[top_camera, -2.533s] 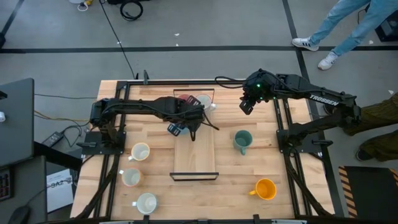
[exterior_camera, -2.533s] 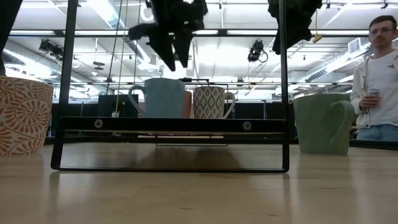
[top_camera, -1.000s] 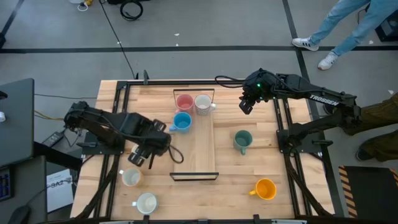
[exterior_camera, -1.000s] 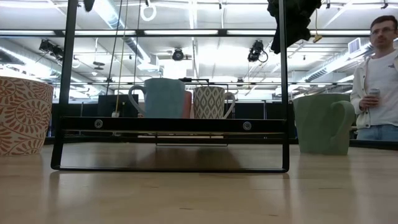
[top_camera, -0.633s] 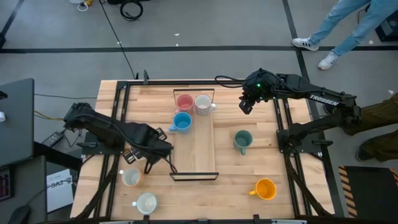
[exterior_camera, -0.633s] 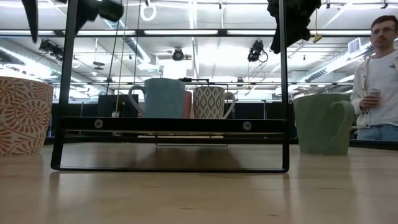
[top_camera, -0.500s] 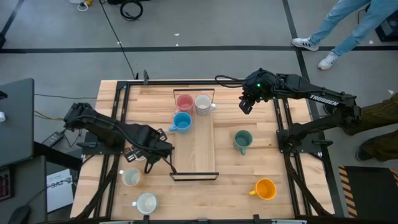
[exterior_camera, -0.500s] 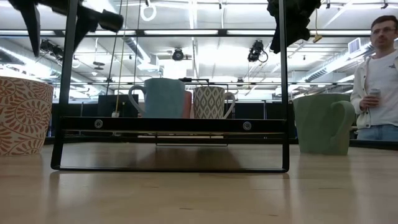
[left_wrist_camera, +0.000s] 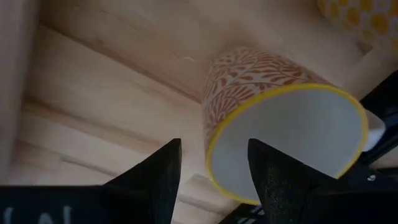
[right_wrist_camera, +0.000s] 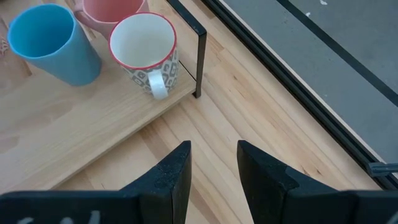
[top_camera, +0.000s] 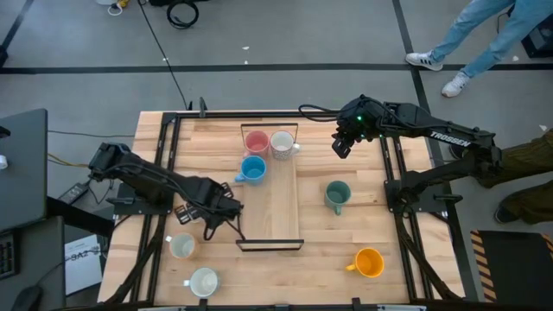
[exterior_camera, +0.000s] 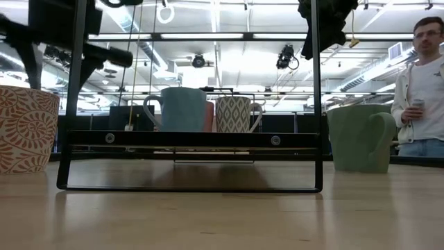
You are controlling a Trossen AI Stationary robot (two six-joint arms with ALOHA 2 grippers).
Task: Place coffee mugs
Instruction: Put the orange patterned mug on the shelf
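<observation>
An orange-patterned white mug with a yellow rim (left_wrist_camera: 267, 81) (exterior_camera: 24, 128) stands on its base on the table, left of the tray. My left gripper (left_wrist_camera: 214, 180) (top_camera: 204, 216) hangs open just above it, pointing down. One finger is over the mug's mouth and the other is outside the wall, and neither touches. In the high view the gripper hides this mug. A pink mug (top_camera: 256, 142), a grey-patterned white mug (top_camera: 282, 143) and a blue mug (top_camera: 252, 169) stand on the wooden tray (top_camera: 275, 216). My right gripper (top_camera: 343, 143) (right_wrist_camera: 213, 168) hovers open beyond the tray's far right corner.
On the table's right side stand a teal mug (top_camera: 337, 195) and an orange mug (top_camera: 369, 263). Two cream mugs (top_camera: 182, 247) (top_camera: 204, 282) sit near the left front. The tray has black end frames (exterior_camera: 191, 139). A person (exterior_camera: 423, 90) stands beyond the table's right side.
My left gripper has come down toward the orange-patterned mug, rolling about its own axis as it sank. Its fingers have stayed open. In the low view it has moved left and down to above the mug.
</observation>
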